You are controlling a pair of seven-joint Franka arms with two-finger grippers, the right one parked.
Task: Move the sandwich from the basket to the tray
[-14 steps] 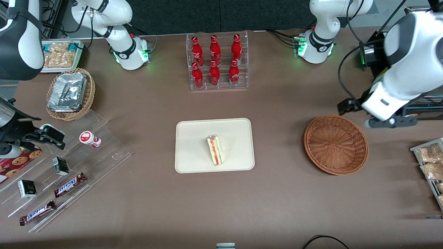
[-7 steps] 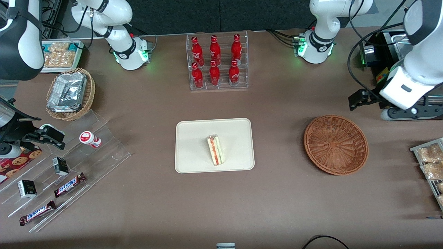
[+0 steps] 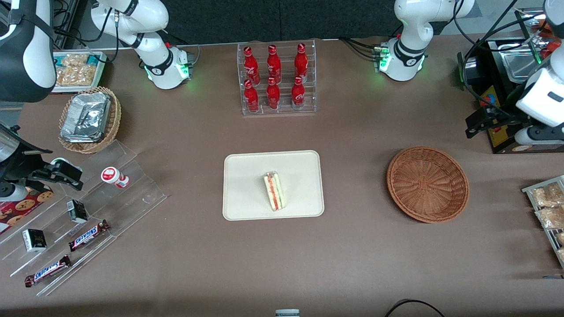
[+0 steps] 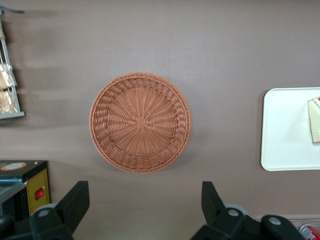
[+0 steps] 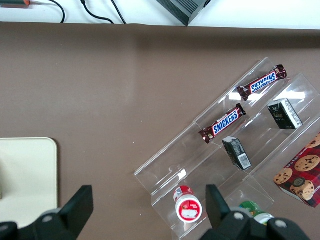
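Note:
The sandwich (image 3: 275, 191), a white bread wedge with red and green filling, lies on the cream-white tray (image 3: 246, 171) in the middle of the table. Its edge also shows in the left wrist view (image 4: 314, 120), on the tray (image 4: 285, 130). The reddish-brown wicker basket (image 3: 427, 184) stands empty toward the working arm's end; the left wrist view looks down on the basket (image 4: 140, 121). My left gripper (image 3: 478, 124) hangs high above the table, farther from the front camera than the basket. Its fingers (image 4: 75, 202) stand wide apart and hold nothing.
A clear rack of red bottles (image 3: 276, 79) stands at the back middle. A black machine (image 3: 502, 83) sits close beside my gripper. Snack packets on a rack (image 3: 548, 207) lie near the basket. A tan basket with foil packets (image 3: 89, 118) and stepped acrylic racks (image 3: 88, 220) are toward the parked arm's end.
My left arm has drawn up and away from the basket, toward the working arm's end of the table. The sandwich, tray and basket have not moved.

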